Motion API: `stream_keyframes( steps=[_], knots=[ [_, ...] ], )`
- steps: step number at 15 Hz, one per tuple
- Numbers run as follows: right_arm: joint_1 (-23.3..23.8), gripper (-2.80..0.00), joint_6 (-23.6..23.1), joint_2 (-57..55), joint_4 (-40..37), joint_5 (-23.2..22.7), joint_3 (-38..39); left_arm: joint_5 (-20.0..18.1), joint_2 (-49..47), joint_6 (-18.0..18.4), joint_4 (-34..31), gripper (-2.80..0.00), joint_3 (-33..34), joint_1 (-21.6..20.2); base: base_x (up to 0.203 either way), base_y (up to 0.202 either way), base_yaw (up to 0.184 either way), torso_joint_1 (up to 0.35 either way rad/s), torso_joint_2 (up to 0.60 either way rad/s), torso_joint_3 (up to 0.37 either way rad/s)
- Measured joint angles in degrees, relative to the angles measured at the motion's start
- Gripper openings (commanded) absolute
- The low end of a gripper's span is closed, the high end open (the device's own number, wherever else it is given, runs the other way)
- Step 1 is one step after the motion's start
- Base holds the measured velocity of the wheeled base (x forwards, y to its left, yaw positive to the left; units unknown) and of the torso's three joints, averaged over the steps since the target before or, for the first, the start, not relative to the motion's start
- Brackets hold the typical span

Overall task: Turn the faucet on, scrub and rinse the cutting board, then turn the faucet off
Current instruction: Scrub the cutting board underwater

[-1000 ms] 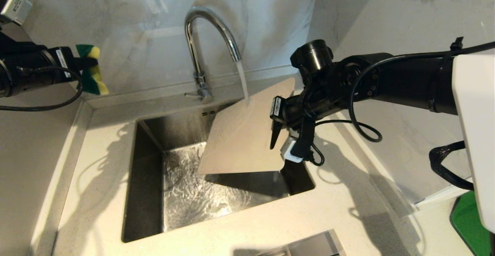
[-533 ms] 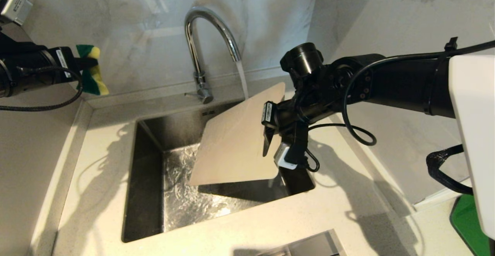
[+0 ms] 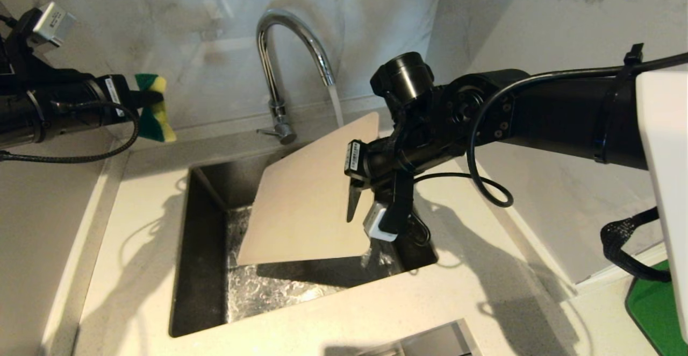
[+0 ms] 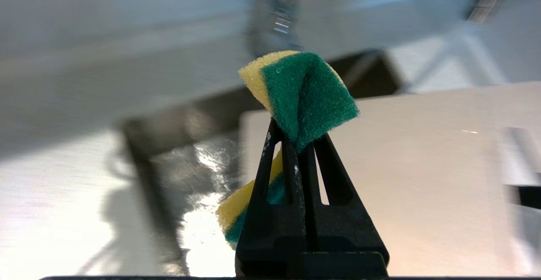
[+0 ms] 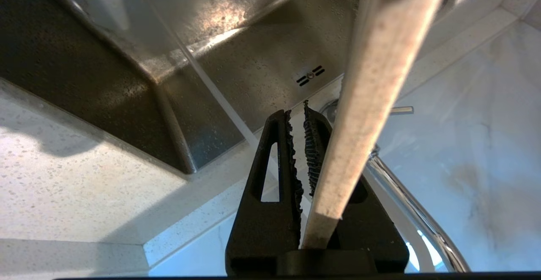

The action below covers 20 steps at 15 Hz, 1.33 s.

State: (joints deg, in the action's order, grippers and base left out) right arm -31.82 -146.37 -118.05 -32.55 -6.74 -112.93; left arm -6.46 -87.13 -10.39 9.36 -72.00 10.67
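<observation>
Head view shows the right pincer [image 3: 352,205] reaching over the sink [image 3: 204,302], clamped on one edge of the cutting board [image 3: 306,200]; the beige board stretches away from its fingers toward the robot's left, tilted, with its low corner hanging over the wet basin and its high corner up beside the arm's wrist; just beyond that high corner stands the faucet [image 3: 279,65], running, its stream of water [image 3: 336,106] dropping behind the board's top edge; the small lever [image 3: 267,131] sticks out at the faucet's base. Right wrist view has the board [image 5: 372,85] edge-on, rising from the base of the pincer's fingers [image 5: 274,174], whose ridged tips stand slightly apart beside it. Well away on the robot's left, above the counter [image 3: 134,227], the left pincer [image 3: 146,98] is clenched on a green and yellow sponge [image 3: 156,108]; left wrist view shows the sponge [image 4: 300,89] pinched and folded between the closed fingers [image 4: 296,174], with the board lying blurred beyond them.
</observation>
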Motion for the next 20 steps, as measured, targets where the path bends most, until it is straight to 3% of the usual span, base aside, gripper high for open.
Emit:
stream_keyframes(
  steps=[2,6,12,16,20],
  knots=[
    [-0.18,-2.80,-0.05,0.22,0.02,-0.01,0.00,-1.77,-0.30,-3.94,-0.02,-2.80,0.06,2.63,0.000,0.000,0.000,0.000,0.00,0.000],
    [-0.49,-2.80,-0.04,0.54,0.02,0.04,0.00,-11.18,-0.91,-14.59,-0.17,-2.80,0.43,7.58,0.000,0.000,0.000,0.000,0.00,0.000],
    [-1.67,-2.80,-0.02,0.99,0.00,0.02,0.00,-15.84,-5.52,-21.38,2.09,-2.80,1.48,11.18,0.000,0.000,0.000,0.000,0.00,0.000],
    [-2.56,-2.80,0.64,1.93,-0.02,0.04,0.38,-17.61,-8.84,-25.51,7.65,-2.80,2.23,11.26,0.000,0.000,0.000,0.000,0.00,0.000],
    [-2.72,-2.80,0.54,3.31,-0.12,0.04,2.17,-20.44,-10.56,-28.96,7.91,-2.80,2.20,10.79,0.000,0.000,0.000,0.000,0.00,0.000]
  ],
)
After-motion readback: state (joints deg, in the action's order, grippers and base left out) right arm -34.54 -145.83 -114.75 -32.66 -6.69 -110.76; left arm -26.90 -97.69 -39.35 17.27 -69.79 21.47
